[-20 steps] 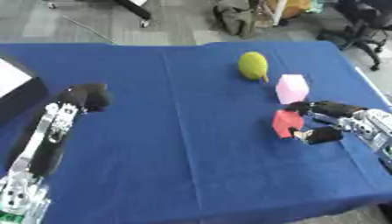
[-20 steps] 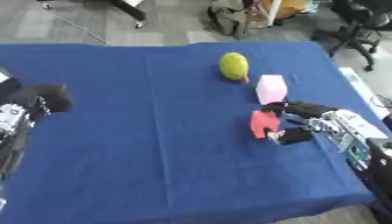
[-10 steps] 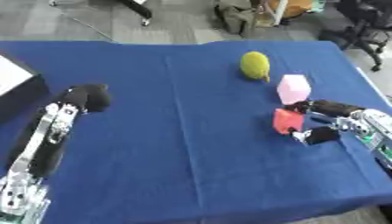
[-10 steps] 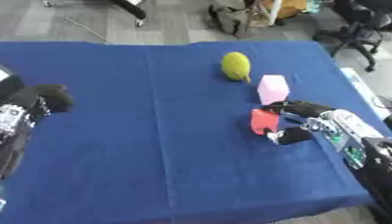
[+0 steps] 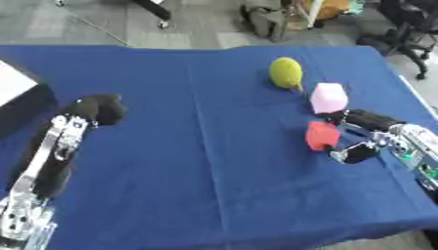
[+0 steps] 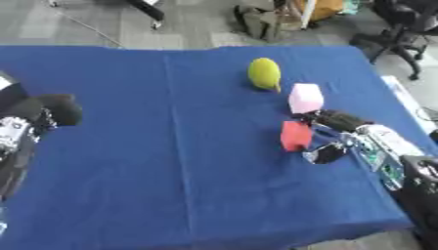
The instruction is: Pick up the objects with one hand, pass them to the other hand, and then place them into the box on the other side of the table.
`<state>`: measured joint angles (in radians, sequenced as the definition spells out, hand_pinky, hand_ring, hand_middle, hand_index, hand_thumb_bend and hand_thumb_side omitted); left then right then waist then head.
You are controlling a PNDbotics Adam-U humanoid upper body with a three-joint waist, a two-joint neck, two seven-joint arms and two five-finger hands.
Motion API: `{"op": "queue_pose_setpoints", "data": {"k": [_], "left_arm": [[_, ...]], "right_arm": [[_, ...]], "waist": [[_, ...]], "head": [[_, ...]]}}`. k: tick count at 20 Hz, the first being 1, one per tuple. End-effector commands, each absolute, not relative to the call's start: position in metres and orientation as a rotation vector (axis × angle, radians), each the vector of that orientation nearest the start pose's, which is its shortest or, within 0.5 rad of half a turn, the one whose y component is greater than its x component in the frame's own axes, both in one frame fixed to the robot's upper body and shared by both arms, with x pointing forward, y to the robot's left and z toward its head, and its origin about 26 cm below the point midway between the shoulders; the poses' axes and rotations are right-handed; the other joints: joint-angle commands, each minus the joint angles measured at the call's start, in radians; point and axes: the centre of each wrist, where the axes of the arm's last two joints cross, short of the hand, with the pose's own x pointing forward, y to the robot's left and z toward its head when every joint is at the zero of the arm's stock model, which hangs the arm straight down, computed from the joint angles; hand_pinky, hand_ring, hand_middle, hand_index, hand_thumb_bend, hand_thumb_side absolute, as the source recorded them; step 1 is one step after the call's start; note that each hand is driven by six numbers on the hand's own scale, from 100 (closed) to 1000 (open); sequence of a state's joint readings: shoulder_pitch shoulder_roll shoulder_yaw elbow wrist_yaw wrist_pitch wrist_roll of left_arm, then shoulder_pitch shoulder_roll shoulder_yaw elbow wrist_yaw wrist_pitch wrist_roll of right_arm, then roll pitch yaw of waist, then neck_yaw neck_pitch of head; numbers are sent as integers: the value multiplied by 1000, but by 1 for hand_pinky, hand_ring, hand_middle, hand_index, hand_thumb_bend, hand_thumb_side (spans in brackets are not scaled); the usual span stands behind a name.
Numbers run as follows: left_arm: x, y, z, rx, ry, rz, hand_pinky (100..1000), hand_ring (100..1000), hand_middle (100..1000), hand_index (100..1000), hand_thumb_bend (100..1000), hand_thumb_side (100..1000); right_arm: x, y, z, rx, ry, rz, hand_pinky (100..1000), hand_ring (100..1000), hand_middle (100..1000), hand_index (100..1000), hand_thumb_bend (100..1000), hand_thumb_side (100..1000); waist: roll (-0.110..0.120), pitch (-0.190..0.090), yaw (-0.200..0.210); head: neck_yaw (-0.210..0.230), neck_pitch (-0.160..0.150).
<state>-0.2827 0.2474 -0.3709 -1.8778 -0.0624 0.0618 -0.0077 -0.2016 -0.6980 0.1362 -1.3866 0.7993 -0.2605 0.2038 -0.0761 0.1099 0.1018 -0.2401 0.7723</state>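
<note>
Fingers of the right hand (image 5: 359,134) are reaching in from the right side of the frame, at mid height. They are lying on both sides of a red block (image 5: 321,135): dark fingers (image 5: 366,118) are stretching above it and a thumb tip (image 5: 355,154) is sitting just below and to the right of it. The hand is partly closing around the block, but I cannot tell if it is really gripping it. The block is sitting on the blue tablecloth (image 5: 205,146).

Just above the red block, a pink block (image 5: 328,97) is standing on the cloth, right next to the upper fingers. I cannot tell if the fingers are touching it. A bit further up and to the left, a yellow-green fruit (image 5: 286,72) shaped like a lemon is lying on the cloth, near the pink block but apart from it.

Far across the cloth, the left hand (image 5: 96,108) is showing at the left side of the frame. It is looking like a dark rounded fist, with its fingers curling in and nothing in it. Its silver and black arm is running down to the lower left corner.

At the left edge, a box (image 5: 15,97) with a white top and dark side is peeking into the picture, just beside the left hand.
</note>
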Motion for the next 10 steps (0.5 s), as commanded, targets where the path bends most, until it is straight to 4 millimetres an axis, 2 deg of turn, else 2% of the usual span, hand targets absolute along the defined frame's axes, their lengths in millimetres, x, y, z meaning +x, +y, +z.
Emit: {"op": "queue_pose_setpoints", "data": {"k": [1,4,10], "left_arm": [[295,163,143,-117,-2043,-656,762,700,638,784,130,974],[295,163,142,-116,-2043,-655,762,700,637,784,130,974],[296,163,140,-112,-2035,-653,762,700,637,783,130,978]], "right_arm": [[322,-404,79,-942,-1326,1485,741,682,468,948,100,278],[322,-403,79,-987,-1396,1446,723,652,416,918,100,253],[318,-392,91,-1002,-1539,1396,709,636,397,904,100,194]], "waist": [[1,-8,-1],[1,-8,-2],[2,-11,-6]], "head": [[0,-2],[1,-2],[7,-2]]}}
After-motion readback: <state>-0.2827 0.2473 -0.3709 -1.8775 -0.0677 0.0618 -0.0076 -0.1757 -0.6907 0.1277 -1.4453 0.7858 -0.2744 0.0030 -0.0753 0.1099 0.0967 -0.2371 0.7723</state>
